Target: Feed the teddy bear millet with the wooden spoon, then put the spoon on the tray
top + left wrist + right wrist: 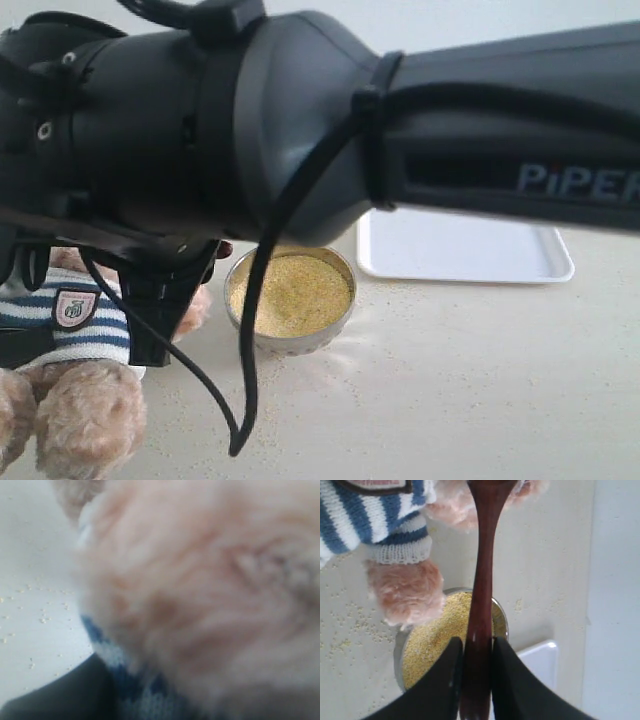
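The teddy bear (75, 400) sits at the left, its striped shirt (90, 335) showing the shield badge. My left gripper (92, 340) is round its torso, one dark finger (160, 320) at its side. Blurred fur (200, 580) and shirt fill the left wrist view beside a finger (50, 700). My right gripper (473, 642) is shut on the handle of the wooden spoon (482, 580), which reaches up past the bear's paw (405, 587); its bowl end is cut off. Millet (290, 295) fills the steel bowl (397, 655) below. The white tray (465, 250) lies behind, to the right.
The right arm's big black body (330, 110) crosses the top of the exterior view and hides the bear's head. A black cable (250, 330) hangs in front of the bowl. Loose grains (330, 380) are scattered on the pale table (480, 380).
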You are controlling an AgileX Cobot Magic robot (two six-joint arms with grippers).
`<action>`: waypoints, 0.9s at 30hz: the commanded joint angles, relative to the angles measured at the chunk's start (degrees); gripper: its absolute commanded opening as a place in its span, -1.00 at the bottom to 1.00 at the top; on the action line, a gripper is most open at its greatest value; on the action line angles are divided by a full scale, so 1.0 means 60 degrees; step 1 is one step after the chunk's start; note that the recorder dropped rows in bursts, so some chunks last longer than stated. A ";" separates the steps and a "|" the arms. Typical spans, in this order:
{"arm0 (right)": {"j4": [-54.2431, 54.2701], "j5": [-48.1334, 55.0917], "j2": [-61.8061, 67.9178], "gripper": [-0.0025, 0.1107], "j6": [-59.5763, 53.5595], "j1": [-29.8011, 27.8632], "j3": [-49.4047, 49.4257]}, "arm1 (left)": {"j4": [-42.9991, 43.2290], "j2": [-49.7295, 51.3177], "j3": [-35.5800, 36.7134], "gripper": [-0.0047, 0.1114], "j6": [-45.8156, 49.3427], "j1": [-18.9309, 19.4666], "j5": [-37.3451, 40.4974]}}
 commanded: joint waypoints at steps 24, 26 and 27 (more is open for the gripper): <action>-0.4539 0.1101 0.0114 -0.96 0.1907 0.1400 0.1109 | -0.0139 0.0004 0.0001 -0.83 0.0093 0.0035 0.0275; -0.4675 0.1232 0.0099 -0.96 0.1947 0.1527 0.1109 | -0.0139 0.0004 0.0001 -0.83 0.0093 0.0035 0.0275; -0.4730 0.1277 0.0099 -0.96 0.1967 0.1545 0.1109 | -0.0139 0.0004 0.0001 -0.83 0.0093 0.0035 0.0275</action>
